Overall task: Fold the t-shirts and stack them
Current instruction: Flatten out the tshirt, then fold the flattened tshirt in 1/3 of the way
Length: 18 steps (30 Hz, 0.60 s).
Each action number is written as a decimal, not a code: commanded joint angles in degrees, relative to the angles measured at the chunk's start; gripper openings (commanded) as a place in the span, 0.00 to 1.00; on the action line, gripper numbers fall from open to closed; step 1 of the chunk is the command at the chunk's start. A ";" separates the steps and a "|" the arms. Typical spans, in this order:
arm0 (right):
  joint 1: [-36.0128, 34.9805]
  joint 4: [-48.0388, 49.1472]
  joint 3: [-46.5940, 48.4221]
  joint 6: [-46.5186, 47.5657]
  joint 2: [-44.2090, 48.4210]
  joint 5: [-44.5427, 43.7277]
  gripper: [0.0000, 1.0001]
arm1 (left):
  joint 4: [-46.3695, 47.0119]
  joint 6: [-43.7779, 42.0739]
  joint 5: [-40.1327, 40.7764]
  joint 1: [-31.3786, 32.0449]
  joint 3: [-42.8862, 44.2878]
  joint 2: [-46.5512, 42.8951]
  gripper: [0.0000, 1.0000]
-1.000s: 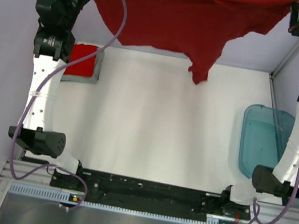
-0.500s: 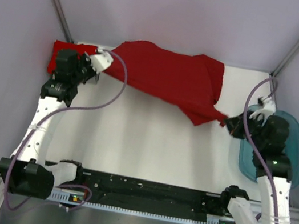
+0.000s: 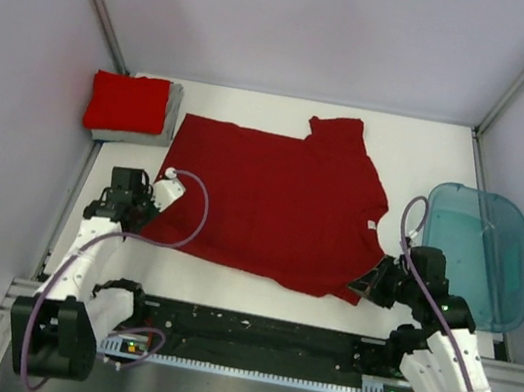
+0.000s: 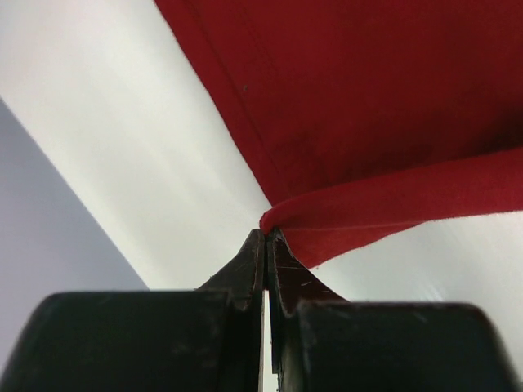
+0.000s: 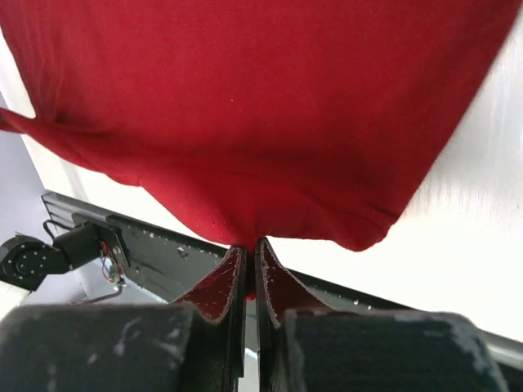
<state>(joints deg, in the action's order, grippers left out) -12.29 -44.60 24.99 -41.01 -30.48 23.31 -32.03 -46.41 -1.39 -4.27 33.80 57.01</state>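
Dark red shirt point(image 3: 272, 198): we see it spread flat, just left of the tub point(image 3: 477, 244); an uneven release could drag wrinkles in.
Folded stack point(image 3: 130, 107): far left of the tub; a dragged sleeve might nudge it.
Left gripper point(image 4: 266, 237): clamped on the hem corner.
Right gripper point(image 5: 249, 243): clamped on the near sleeve, nearest the tub.

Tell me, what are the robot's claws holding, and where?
Both are shut on the dark red t-shirt: the left gripper pinches its left edge, the right gripper its near right corner.
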 commanded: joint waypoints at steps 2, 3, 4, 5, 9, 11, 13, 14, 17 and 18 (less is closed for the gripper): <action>-0.71 -2.60 1.63 -3.10 0.24 -3.00 0.00 | -6.20 2.38 4.73 -1.26 -2.16 -7.26 0.00; -0.63 -1.55 1.90 -3.54 -0.02 -4.75 0.00 | -6.20 2.55 4.38 -1.26 -2.16 -7.70 0.00; -0.71 0.46 1.81 -3.81 -0.28 -6.07 0.00 | -5.59 2.64 3.33 -1.26 -2.07 -7.79 0.00; -0.71 3.26 1.47 -3.72 -1.15 -6.95 0.00 | -4.37 2.73 2.10 -1.26 -1.73 -7.36 0.00; -0.63 15.65 0.93 0.49 -9.13 -8.46 0.00 | 2.39 2.64 -10.88 -1.18 0.56 -2.89 0.00; -0.63 19.97 2.94 3.56 -15.10 -8.98 0.00 | 5.83 5.96 -13.19 -1.09 3.18 0.97 0.00; -0.71 21.30 6.19 6.55 -20.38 -11.78 0.00 | 6.98 9.13 -10.76 -1.09 6.87 5.72 0.00; -0.63 21.22 7.86 8.21 -23.02 -13.28 0.00 | 6.81 10.45 -8.30 -1.09 8.63 8.35 0.00; -0.71 21.31 12.43 12.09 -29.27 -15.57 0.00 | 9.08 11.17 -3.63 -1.09 10.67 14.07 0.00; -0.63 21.22 13.67 12.79 -31.03 -16.27 0.00 | 10.31 11.26 -3.19 -1.18 10.84 15.05 0.00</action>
<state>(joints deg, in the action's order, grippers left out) -12.49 -28.97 31.46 -34.92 -56.75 12.34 -28.29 -38.68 -7.60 -5.21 41.50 67.96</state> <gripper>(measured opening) 0.013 0.010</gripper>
